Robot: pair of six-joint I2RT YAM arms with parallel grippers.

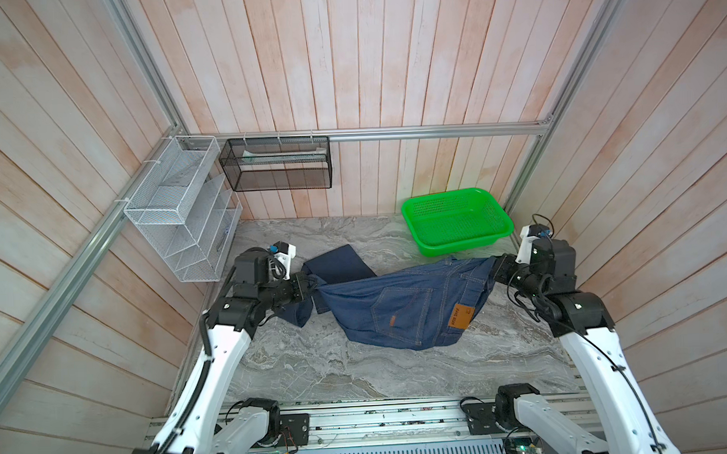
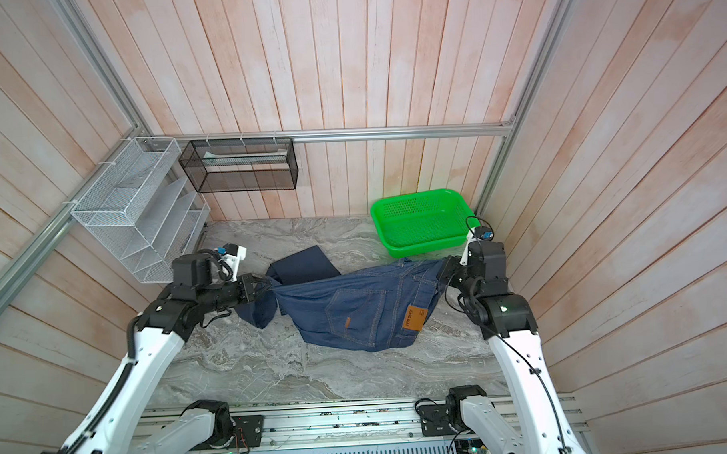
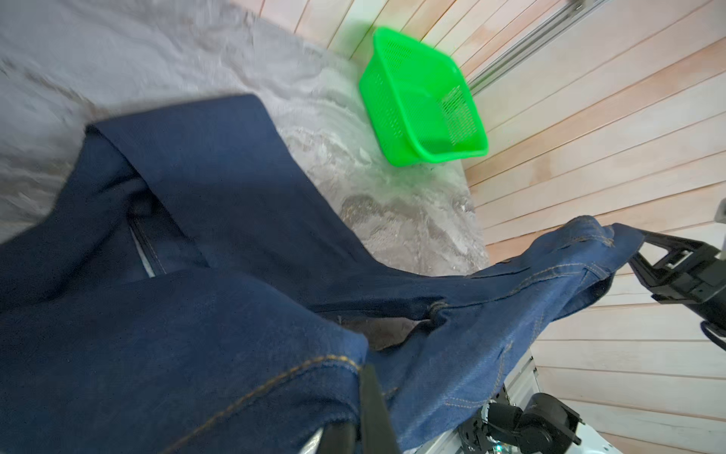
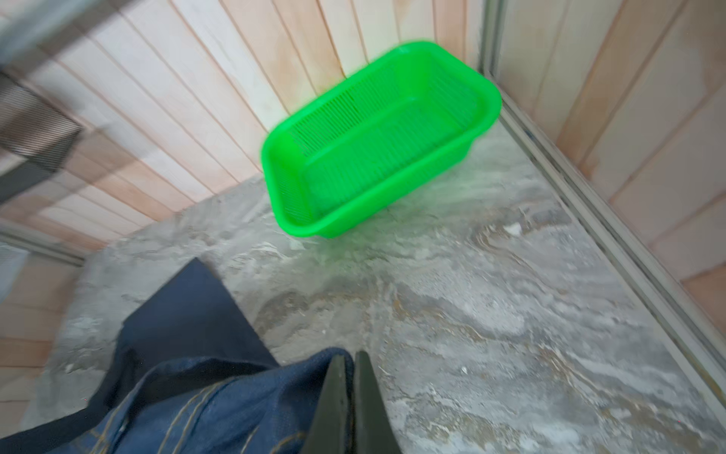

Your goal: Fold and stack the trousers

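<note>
The trousers [image 1: 398, 306] [image 2: 356, 307], dark blue denim with tan stitching and a brown patch, hang stretched between my two grippers over the marble table [image 1: 358, 373]. The back pocket faces up and the sagging middle hangs over the table. One leg [image 1: 342, 264] lies flat behind. My left gripper [image 1: 314, 287] [image 2: 270, 286] [image 3: 367, 369] is shut on a bunched fold at the left end. At the right end my right gripper [image 1: 494, 265] [image 2: 442, 267] [image 4: 349, 357] is shut on the waistband edge. The denim [image 3: 196, 314] [image 4: 196, 401] fills much of the left wrist view but only the lower left corner of the right one.
A green plastic basket [image 1: 458, 245] [image 2: 425, 244] [image 3: 424, 157] [image 4: 314, 224] stands at the back right corner, just behind the right gripper. A white wire rack [image 1: 178, 209] and a black mesh basket [image 1: 276, 162] hang on the walls at the back left.
</note>
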